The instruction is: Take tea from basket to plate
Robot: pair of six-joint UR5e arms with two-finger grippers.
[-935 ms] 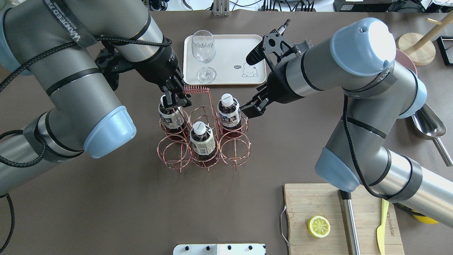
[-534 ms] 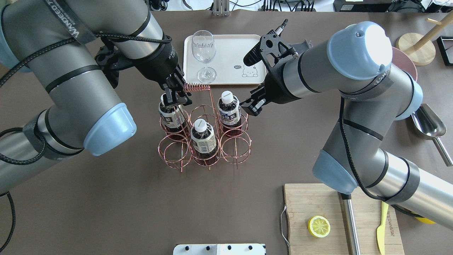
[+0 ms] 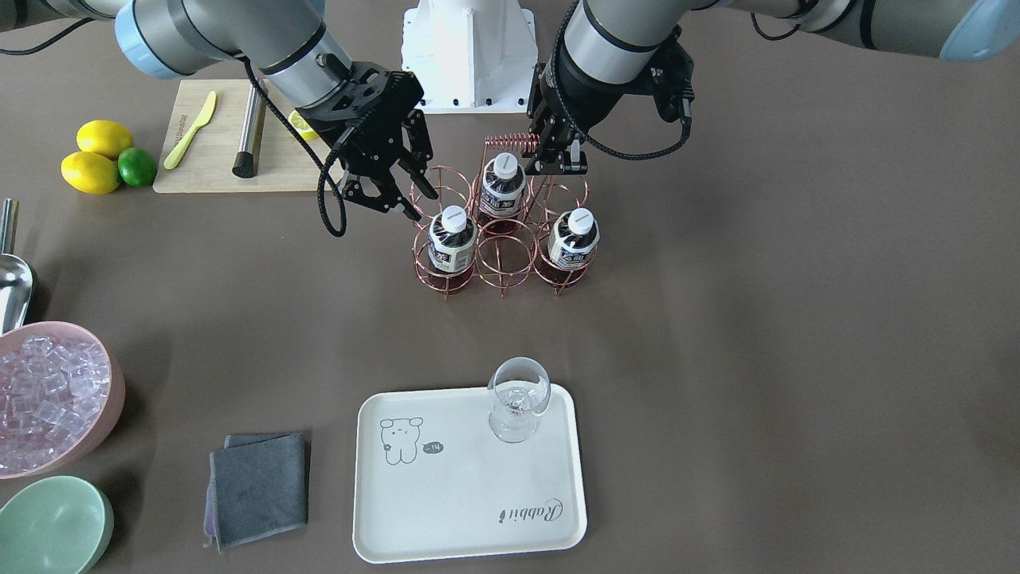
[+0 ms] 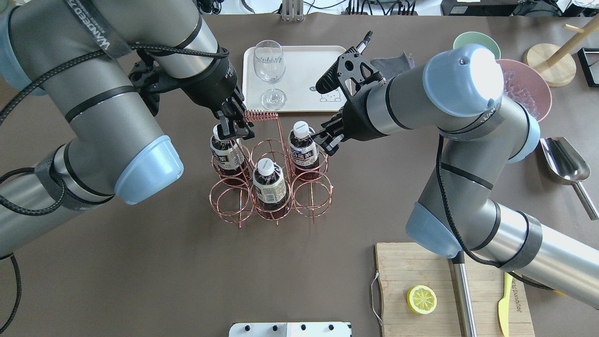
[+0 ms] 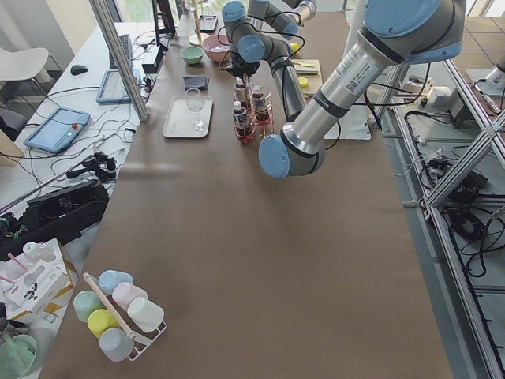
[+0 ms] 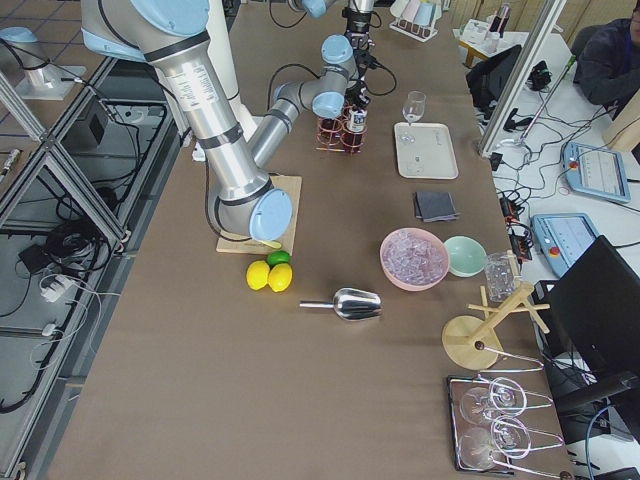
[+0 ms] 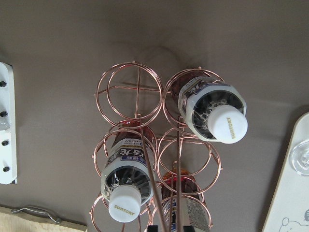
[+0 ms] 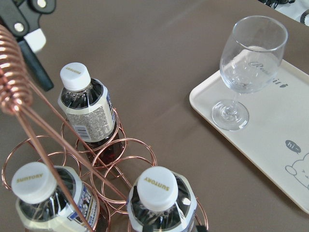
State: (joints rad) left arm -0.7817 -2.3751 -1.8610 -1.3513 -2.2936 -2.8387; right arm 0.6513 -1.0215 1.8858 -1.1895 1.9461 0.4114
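Two grey arms, the left arm [image 4: 93,107] and the right arm [image 4: 468,117], are bending in over the brown table [image 4: 140,281] and hanging above the basket [image 4: 330,192]. The cream plate [image 4: 309,65] is lying on the far side of the basket, well apart from it, and is carrying only a wine glass [image 4: 269,70].

The left gripper [image 4: 234,133] is holding its fingers pinched together on the basket's handle [image 3: 511,146], just below the coil. The left wrist view is showing the handle wires running up between the fingertips, where the overhead view is only showing the gripper against a bottle.

The right gripper [image 3: 414,203] is hovering with its fingers partly open and nothing in them, just beside the tea [image 3: 452,239]. The front-facing view is showing a clear gap between the fingers and the bottle, which the overhead view is foreshortening.

The tea is standing upright in the far-row ring at the robot's right end, its long axis vertical and its white cap [image 8: 159,188] pointing up. The right wrist view is showing that cap directly below the camera.
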